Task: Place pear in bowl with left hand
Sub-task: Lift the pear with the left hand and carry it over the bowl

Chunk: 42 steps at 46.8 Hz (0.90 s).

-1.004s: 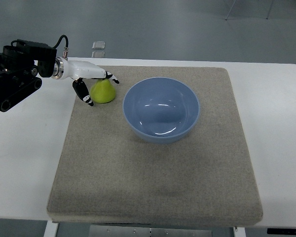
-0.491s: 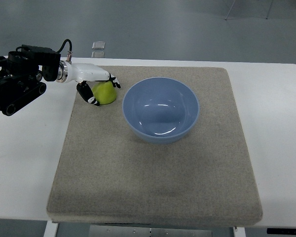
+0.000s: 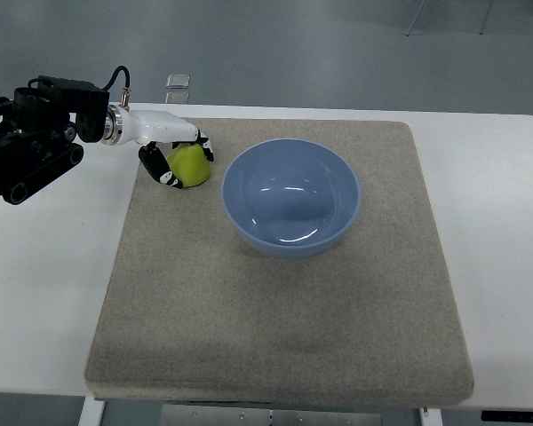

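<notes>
I am looking steeply down on a white table (image 3: pixel 44 293) covered in the middle by a square grey-beige mat (image 3: pixel 275 319). In the upper left of the frame, my left arm (image 3: pixel 35 133) is reaching in from the left edge, black at the forearm and white at the wrist. Its robot hand (image 3: pixel 173 155) is curling its black-tipped fingers (image 3: pixel 164 173) around a yellow-green pear (image 3: pixel 189 165), gripping it from the left side and the top. The pear is sitting at the upper left part of the mat, and I cannot tell whether it is lifting off the surface. Just to the right of the pear, close beside it, a light blue bowl (image 3: pixel 290 197) is standing upright on the mat, slightly above the centre of the frame.
</notes>
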Tool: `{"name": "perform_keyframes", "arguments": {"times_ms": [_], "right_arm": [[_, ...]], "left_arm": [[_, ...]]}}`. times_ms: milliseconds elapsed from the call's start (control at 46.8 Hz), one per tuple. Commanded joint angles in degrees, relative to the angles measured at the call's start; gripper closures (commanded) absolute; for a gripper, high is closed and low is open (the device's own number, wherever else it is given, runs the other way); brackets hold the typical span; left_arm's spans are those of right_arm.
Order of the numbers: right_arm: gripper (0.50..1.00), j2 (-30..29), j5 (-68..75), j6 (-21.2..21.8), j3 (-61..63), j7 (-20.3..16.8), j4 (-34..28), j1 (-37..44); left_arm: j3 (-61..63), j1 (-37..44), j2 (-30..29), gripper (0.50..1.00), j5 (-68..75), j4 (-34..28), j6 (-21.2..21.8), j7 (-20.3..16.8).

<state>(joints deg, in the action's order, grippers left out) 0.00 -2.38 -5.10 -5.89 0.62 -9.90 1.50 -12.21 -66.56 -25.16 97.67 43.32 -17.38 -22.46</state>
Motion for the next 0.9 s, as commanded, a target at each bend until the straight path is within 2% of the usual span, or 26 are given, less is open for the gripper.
{"name": "perform_keyframes", "arguments": {"times_ms": [0, 448, 641, 875], "right_arm": [[0.576, 0.0, 0.0, 0.0, 0.0, 0.0, 0.0, 0.0], [0.576, 0.0, -0.1, 0.0, 0.0, 0.0, 0.1, 0.0], [0.576, 0.0, 0.0, 0.0, 0.0, 0.0, 0.0, 0.0], [0.576, 0.0, 0.0, 0.0, 0.0, 0.0, 0.0, 0.0]], "left_arm": [[-0.4, -0.8, -0.1, 1.0, -0.1, 0.1, 0.1, 0.0], [-0.7, -7.4, 0.0, 1.0, -7.9, 3.3, 0.2, 0.0], [-3.2, -8.8, 0.0, 1.0, -8.6, 6.6, 0.0, 0.0], [-3.5, -9.3, -0.4, 1.0, -8.7, 14.1, -0.6, 0.0]]}}
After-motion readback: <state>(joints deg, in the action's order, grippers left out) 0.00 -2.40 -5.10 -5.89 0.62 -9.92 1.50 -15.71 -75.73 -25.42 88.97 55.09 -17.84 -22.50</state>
